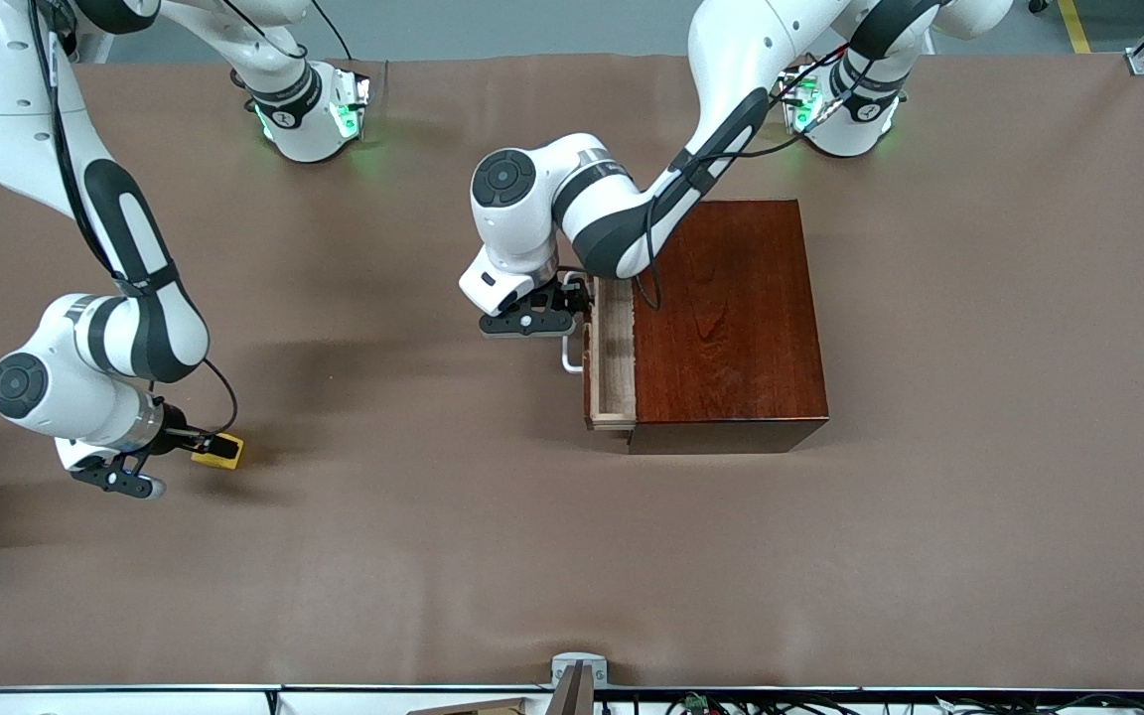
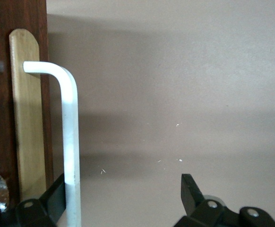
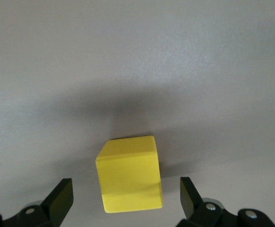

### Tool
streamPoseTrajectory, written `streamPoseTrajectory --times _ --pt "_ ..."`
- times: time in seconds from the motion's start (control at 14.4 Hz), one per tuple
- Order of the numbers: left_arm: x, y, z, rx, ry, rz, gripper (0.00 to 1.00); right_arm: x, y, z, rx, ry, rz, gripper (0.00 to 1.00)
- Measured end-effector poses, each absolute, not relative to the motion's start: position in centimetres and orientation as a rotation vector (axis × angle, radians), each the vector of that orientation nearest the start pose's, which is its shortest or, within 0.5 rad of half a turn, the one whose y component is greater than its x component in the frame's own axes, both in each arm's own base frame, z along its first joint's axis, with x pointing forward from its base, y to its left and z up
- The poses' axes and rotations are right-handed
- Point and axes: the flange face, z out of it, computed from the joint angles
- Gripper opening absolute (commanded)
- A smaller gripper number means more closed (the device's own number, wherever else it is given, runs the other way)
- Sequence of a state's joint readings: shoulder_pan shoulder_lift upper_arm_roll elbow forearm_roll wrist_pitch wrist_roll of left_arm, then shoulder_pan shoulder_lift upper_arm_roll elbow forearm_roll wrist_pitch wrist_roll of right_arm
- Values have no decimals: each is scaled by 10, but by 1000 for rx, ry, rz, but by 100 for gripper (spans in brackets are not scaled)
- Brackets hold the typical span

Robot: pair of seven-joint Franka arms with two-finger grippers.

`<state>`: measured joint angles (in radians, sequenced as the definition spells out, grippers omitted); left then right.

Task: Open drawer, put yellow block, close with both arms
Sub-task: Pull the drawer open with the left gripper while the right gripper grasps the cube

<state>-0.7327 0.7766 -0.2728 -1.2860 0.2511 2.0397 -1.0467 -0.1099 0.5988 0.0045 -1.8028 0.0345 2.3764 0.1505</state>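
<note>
- The table (image 1: 979, 516) is covered with a brown sheet and carries everything else in the scene.
- There are two white arms: the left arm (image 1: 632, 214) reaches down to the drawer, and the right arm (image 1: 115, 298) bends down toward its own end of the table.
- There is one wooden box (image 1: 731, 318), glossy and mahogany-coloured, standing toward the left arm's end of the table.
- There is one drawer (image 1: 614, 348), pulled a little out of the box, so a narrow strip of its pale wood tray shows.
- The drawer has one white handle (image 2: 70, 137), a bar bent in a U shape, on its dark front.
- The left gripper (image 1: 532, 323) is at this handle with its fingers (image 2: 192, 191) spread apart; in the left wrist view one finger is just beside the bar and the other stands well apart from it, so the bar is between them but not clamped.
- The right gripper (image 3: 126, 198) is wide open and low over the table, one finger on each side of the yellow block, and gaps show on both sides.
- There is one yellow block (image 3: 129, 174), a small cube with plain faces, lying on the table near the right arm's end, well apart from the box.
- No writing that I can read shows on the box, the block or the grippers.
</note>
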Motion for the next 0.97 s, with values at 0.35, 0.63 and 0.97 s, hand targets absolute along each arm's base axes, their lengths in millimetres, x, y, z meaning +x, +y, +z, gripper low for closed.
streamPoseTrajectory --times 0.35,0.63,0.97 --pt "448 -600 299 -3168 5 -72 100 645 -66 198 -3084 440 79 0" --pt "446 -604 301 -3188 28 -77 100 645 -68 195 -3098 308 81 0" --pt "444 -612 305 -3258 77 -78 100 661 -59 219 -3104 132 46 0"
